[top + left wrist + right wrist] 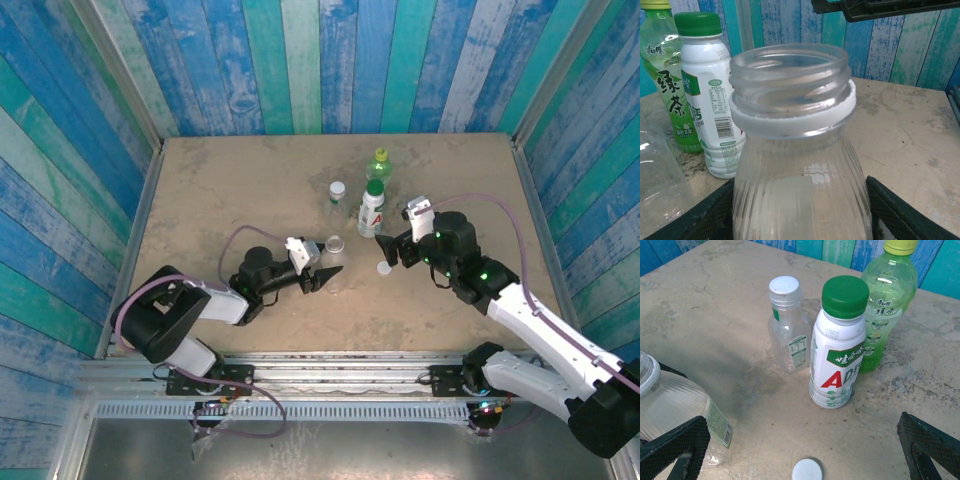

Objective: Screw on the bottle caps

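Bottle caps close three of the four bottles. A white cap (pixel 784 285) is on the small clear bottle (pixel 788 342), a dark green cap (pixel 845 292) on the white bottle (pixel 836 370), and a yellow-green cap (pixel 900 245) on the green bottle (pixel 885 305). These three stand together ahead of the right gripper (pixel 800 450).

The right wrist view also shows the fourth, a loose white cap (pixel 807 471). It lies flat on the bench (pixel 715 300), well below the right gripper's fingers (pixel 675 450). Those fingers are spread wide and grasp nothing.

The left wrist view gives the detail of the open bottle (pixel 800 190): a bare threaded mouth with a white ring just under it. The left gripper (pixel 326 277) is clenched on this bottle's ribbed body, one finger against each side. Ahead of that gripper and to the left of the open bottle stand the white and green bottles.

From overhead, the two grippers face each other, and the loose cap lies on the bench between the open bottle and the right gripper, well below that gripper's tips.
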